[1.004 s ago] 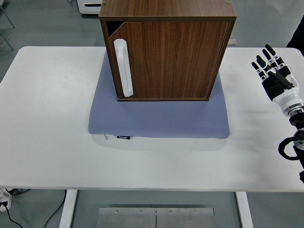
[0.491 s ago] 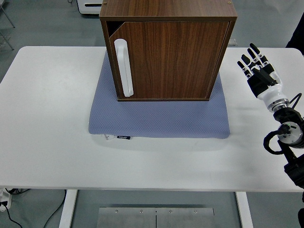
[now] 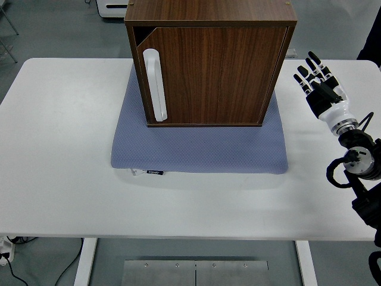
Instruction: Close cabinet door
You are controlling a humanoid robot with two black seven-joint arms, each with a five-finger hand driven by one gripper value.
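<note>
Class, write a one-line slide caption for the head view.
Right robot hand, fingers spread, beside a wooden cabinet whose door is shut.

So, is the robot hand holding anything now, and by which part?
Nothing is held. The right hand hangs open beside the cabinet, apart from it.

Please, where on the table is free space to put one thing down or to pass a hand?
Free: white table left of the blue mat, and the strip along its near edge. Crowded: the wooden cabinet covers the mat's back; the right hand hovers beside it.
</note>
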